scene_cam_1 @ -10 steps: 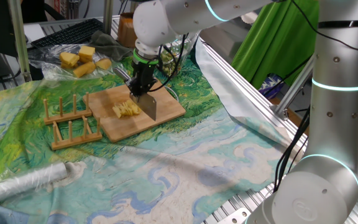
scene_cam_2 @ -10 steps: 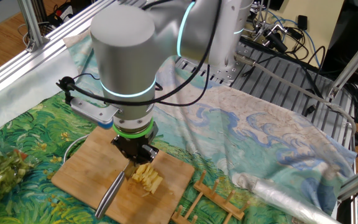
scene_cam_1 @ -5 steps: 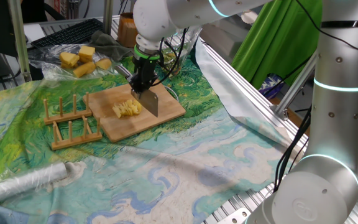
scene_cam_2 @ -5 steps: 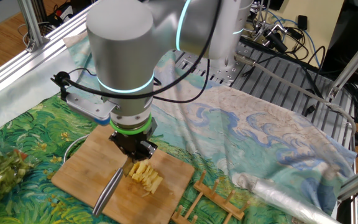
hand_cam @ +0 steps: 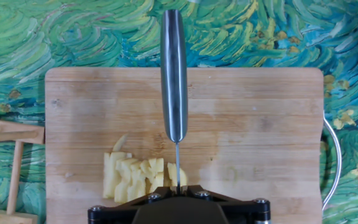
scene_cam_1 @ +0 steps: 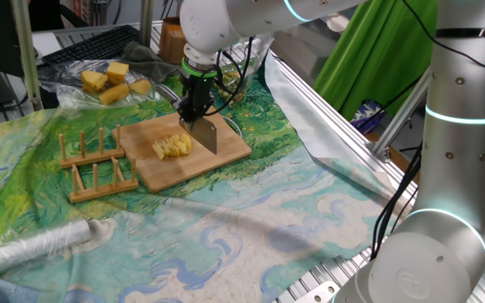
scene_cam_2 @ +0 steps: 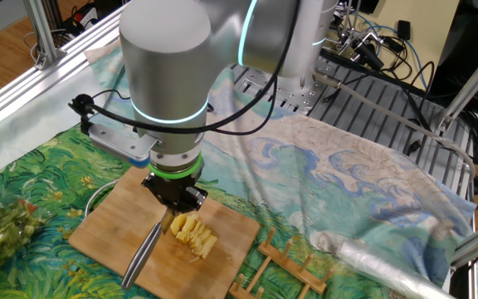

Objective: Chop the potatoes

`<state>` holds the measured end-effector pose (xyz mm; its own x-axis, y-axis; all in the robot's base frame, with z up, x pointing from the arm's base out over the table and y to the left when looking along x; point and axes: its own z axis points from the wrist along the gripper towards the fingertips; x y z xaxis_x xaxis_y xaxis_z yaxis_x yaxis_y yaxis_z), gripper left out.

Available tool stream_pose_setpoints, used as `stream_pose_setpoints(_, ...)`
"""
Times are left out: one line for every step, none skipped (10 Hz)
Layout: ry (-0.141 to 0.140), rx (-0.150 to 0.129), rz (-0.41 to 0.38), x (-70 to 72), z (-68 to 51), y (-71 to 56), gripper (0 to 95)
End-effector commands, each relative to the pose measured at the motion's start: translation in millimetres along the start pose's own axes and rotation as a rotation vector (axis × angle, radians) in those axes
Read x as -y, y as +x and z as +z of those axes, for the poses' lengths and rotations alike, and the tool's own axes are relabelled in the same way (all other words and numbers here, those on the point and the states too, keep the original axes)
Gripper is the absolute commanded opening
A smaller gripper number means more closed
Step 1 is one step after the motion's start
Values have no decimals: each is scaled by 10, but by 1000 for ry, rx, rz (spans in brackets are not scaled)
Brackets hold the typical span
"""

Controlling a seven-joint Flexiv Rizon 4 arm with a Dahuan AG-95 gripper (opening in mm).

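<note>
your fingers [scene_cam_1: 194, 112] are clamped on the knife [hand_cam: 174, 74]; potatoes [hand_cam: 135, 176] on the board [hand_cam: 253, 118] look mostly chopped, maybe a few cuts left.

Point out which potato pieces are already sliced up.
The pale cluster of potatoes on the wooden board, beside the knife. The deeper-yellow blocky chunks behind the board are uncut.

Potatoes [scene_cam_1: 172, 147] [scene_cam_2: 194, 233] [hand_cam: 135, 177]: pale-yellow cluster of thin slices and small bits, lying loosely heaped on wooden board [scene_cam_1: 226, 151] [scene_cam_2: 106, 228] [hand_cam: 253, 124].
</note>
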<state>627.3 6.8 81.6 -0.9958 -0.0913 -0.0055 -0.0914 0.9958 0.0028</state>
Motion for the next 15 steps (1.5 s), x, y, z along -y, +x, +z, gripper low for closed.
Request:
stream_pose_setpoints(11,-2,-8,5,-2,-5,0)
stream_pose_setpoints(12,-2,-11,4,1,-6,0)
stream_pose_setpoints(18,-2,-13,4,3,-6,0)
stream_pose_setpoints(18,-2,-12,4,8,-8,0)
stream_pose_setpoints(19,-2,-12,6,11,-8,0)
stream_pose_setpoints(19,-2,-11,6,13,-9,0)
stream_pose_setpoints(19,-2,-11,6,30,-12,0)
stream_pose_setpoints(17,-1,-12,12,62,-20,0)
stream_pose_setpoints(12,1,-13,18,149,-38,0)
stream_pose_setpoints(12,7,-23,3,299,-53,0)
stream_pose_setpoints(10,32,-20,-42,516,-74,0)
stream_pose_setpoints(12,54,-14,-88,709,-82,0)
stream_pose_setpoints(21,56,-13,-102,768,-78,0)
stream_pose_setpoints(29,44,-14,-85,734,-75,0)
stream_pose_setpoints(32,49,-15,-73,713,-83,0)
